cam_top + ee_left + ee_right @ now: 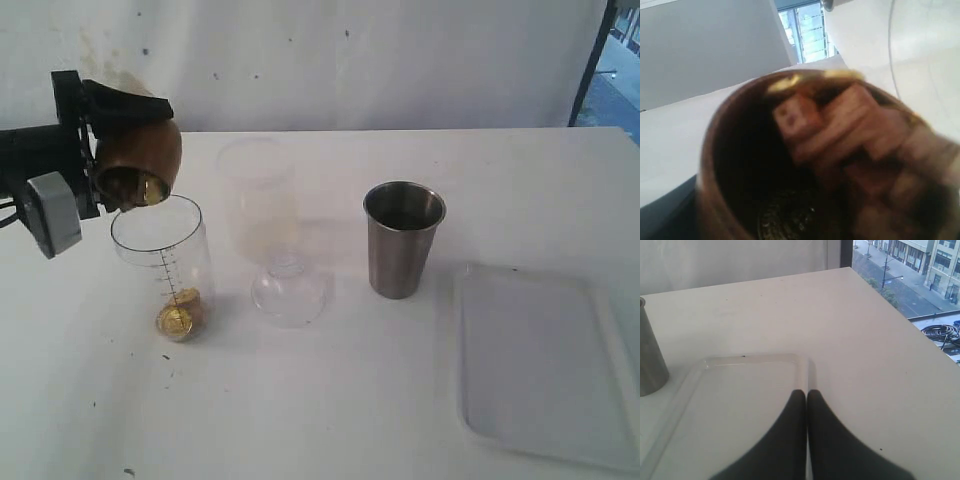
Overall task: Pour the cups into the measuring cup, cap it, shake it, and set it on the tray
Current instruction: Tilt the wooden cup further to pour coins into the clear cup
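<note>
My left gripper [128, 118] is shut on the brown wooden-looking cup [140, 152] and holds it tipped, mouth down, over the rim of the clear measuring cup [165, 265]. A few golden-brown pieces [180, 318] lie at the measuring cup's bottom. In the left wrist view the brown cup [740, 165] fills the picture, with blurred brown blocks [840, 125] sliding toward its lip. The steel tumbler [403, 240] stands upright mid-table. The white tray [545, 365] lies at the right. My right gripper [806, 392] is shut and empty above the tray's rim [755, 359].
A frosted translucent cup [270, 230] stands between the measuring cup and the tumbler. The table's right edge [900, 325] drops off beside the tray. The tumbler's side [649, 352] shows next to the tray in the right wrist view.
</note>
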Controlling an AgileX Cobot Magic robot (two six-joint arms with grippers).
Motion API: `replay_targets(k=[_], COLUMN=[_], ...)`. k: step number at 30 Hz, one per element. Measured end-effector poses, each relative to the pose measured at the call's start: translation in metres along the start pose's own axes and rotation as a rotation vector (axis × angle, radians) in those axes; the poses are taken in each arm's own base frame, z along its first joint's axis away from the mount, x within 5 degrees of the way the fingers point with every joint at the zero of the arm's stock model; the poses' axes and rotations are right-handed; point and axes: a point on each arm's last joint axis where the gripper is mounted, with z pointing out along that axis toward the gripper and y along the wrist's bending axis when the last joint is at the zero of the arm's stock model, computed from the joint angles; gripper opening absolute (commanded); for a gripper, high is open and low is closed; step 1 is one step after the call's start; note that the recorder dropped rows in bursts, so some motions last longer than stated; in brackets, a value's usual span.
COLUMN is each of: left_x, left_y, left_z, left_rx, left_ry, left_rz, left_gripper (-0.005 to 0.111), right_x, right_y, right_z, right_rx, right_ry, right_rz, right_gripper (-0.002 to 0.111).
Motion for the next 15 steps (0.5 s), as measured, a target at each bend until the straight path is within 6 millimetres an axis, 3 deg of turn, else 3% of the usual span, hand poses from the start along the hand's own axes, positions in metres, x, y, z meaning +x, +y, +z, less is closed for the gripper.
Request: replay_targets(k=[15], left_x=[0.0013], left_y=[0.0007], left_z=[0.0000], left_rx=[-0.008], left_ry=[0.015], left_rz=[0.043], left_gripper=[0.000], right_x=[0.0000], right_y=[0.0000], right_z=[0.0000], right_rx=[0.000], right_ry=[0.000], right_rz=[0.000], right_gripper=[0.000])
